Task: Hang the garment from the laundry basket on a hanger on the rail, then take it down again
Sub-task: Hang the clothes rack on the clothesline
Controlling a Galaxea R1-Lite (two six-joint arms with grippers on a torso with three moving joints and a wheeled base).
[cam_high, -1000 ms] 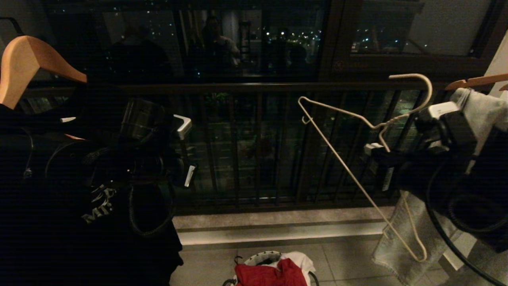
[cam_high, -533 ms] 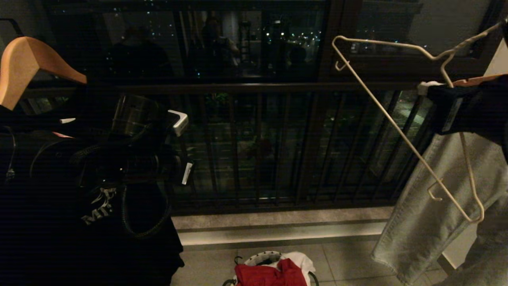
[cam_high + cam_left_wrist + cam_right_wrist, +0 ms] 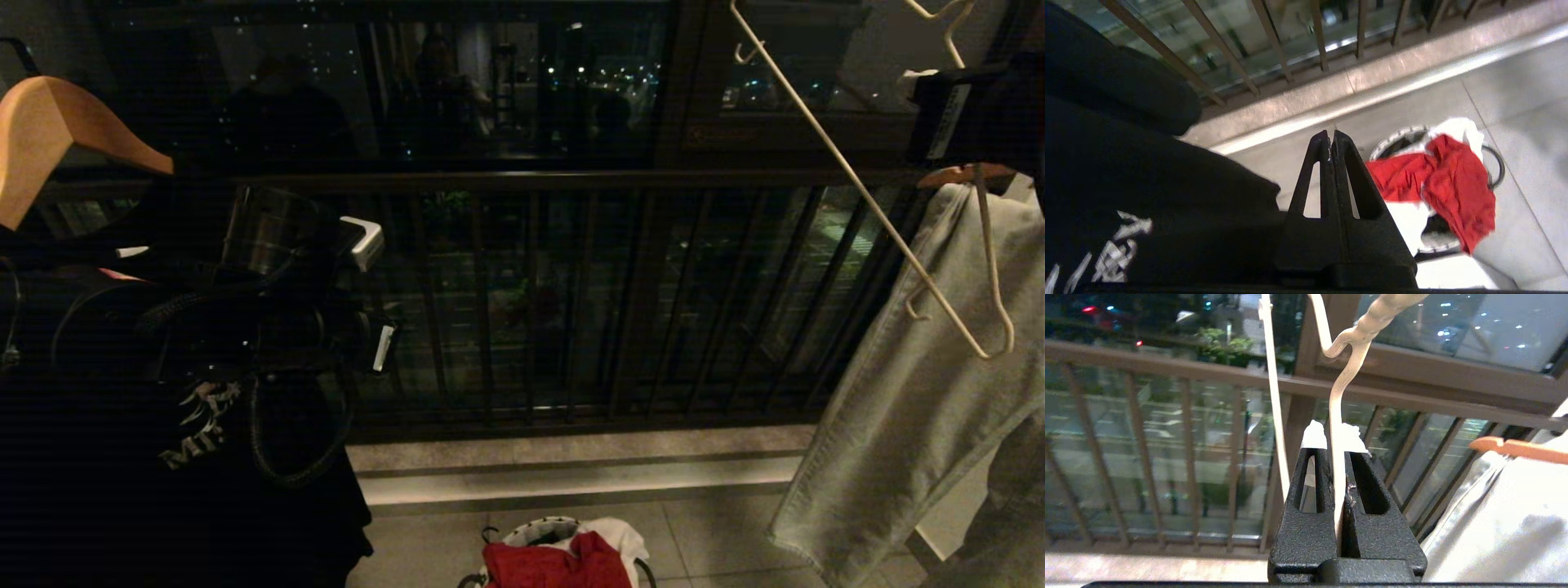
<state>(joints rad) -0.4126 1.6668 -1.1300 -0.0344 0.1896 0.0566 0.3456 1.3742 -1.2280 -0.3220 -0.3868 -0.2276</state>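
While the garment (image 3: 555,566) waits in the laundry basket (image 3: 531,531), the right gripper (image 3: 1336,447), clamped on the hanger (image 3: 865,196), holds it high at right; the left gripper (image 3: 1330,141) is closed, empty.

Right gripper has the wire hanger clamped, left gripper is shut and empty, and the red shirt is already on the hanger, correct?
Not quite. The red shirt lies in the laundry basket, as the left wrist view shows; the wire hanger is bare. The rest stands.
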